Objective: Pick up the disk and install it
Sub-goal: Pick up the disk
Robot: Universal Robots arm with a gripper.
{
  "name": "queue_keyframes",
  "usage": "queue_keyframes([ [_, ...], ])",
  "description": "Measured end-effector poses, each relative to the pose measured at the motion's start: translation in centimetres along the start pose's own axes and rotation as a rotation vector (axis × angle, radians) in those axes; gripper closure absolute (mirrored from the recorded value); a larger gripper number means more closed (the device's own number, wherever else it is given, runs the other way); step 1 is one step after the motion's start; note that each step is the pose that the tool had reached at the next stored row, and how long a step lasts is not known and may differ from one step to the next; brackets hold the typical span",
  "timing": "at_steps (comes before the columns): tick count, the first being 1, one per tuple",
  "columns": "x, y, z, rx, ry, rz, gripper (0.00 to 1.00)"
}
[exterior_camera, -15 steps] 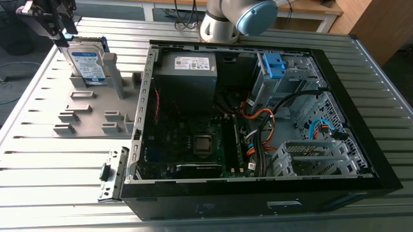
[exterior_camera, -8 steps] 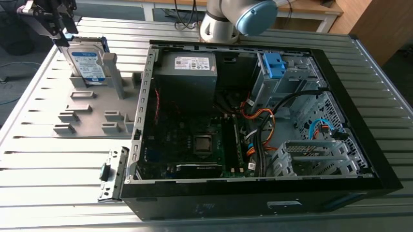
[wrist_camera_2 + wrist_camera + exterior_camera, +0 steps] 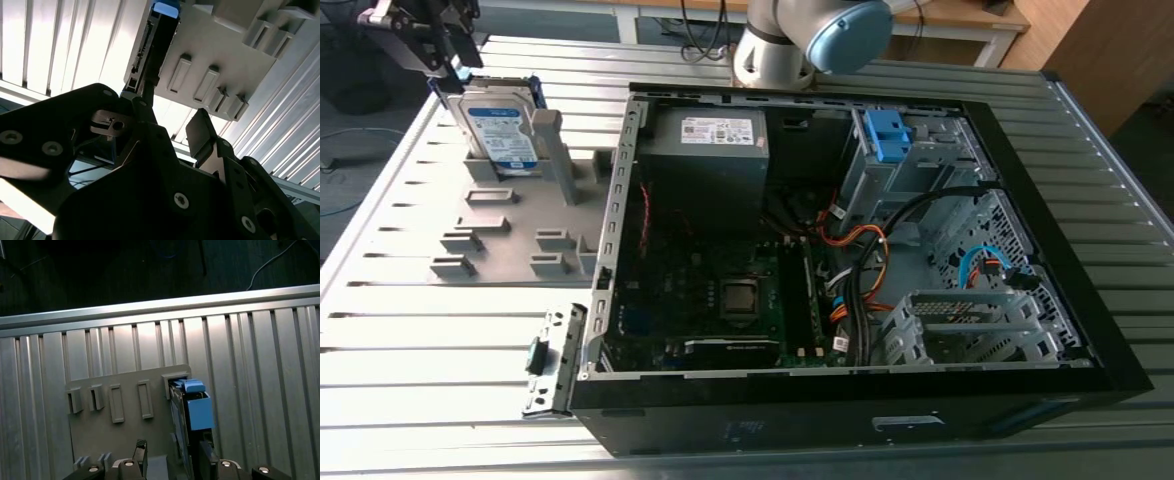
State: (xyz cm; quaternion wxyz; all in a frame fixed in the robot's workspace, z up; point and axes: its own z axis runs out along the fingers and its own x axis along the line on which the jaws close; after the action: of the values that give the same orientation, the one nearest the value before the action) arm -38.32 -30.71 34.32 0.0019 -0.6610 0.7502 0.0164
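While the gripper (image 3: 438,48) hangs with its fingers (image 3: 140,450) spread and clasping nothing, the disk (image 3: 500,125) stands on edge in a slot of the grey holder plate (image 3: 400,215), directly beneath the fingertips. In the second wrist view one finger (image 3: 145,100) sits close against the disk's end; contact is unclear. The open computer case (image 3: 1067,330) lies well away from the gripper.

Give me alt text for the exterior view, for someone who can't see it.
A blue-framed disk stands upright in a grey holder on a metal table, the pincer at its top edge. To the exterior view's right lies an open computer case.
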Motion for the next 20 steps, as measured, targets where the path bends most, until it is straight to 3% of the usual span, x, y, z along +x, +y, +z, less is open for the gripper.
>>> queue_keyframes([
  [20, -1.22, 0.22, 0.09, 0.0, 0.0, 0.0, 0.47],
])
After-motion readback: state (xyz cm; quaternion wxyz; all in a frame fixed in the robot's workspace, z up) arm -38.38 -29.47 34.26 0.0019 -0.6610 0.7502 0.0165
